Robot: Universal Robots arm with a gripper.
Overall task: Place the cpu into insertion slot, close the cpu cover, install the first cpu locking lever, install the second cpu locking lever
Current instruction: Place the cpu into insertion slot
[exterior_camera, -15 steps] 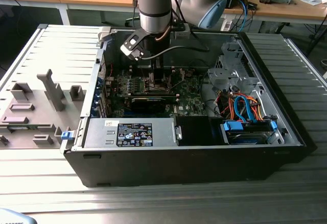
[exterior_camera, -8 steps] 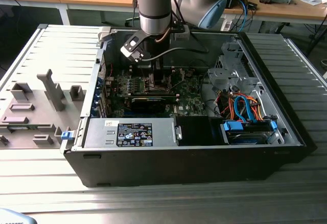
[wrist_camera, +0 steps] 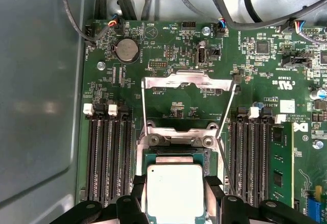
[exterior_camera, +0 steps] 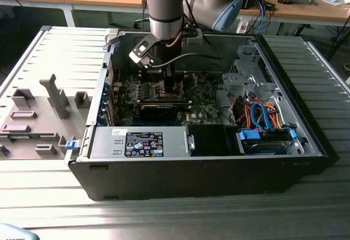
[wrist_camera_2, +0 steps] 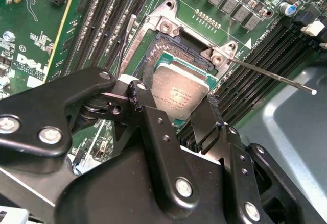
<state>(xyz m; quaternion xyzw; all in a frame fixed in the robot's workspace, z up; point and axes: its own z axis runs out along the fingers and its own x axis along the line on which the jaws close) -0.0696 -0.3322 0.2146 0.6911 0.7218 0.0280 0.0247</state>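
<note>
Black two-fingered gripper (wrist_camera_2: 176,105) pinches the small square silvery-grey cpu (wrist_camera_2: 181,87) by opposite edges, right at the dark, silver-rimmed square insertion slot (wrist_camera_2: 156,50). In the exterior view, that's eleven o'clock inside the open black computer case (exterior_camera: 191,180). The thin silvery hinged cpu cover (wrist_camera: 184,81) is flipped open.

Gripped between the jaws of the matt black gripper (wrist_camera_2: 176,101), the square silvery-grey metal cpu (wrist_camera_2: 181,94) shows a dull, brushed top; beyond them the thin silvery metal cpu cover (wrist_camera: 184,81) gleams against the glossy green motherboard (wrist_camera: 168,45).
</note>
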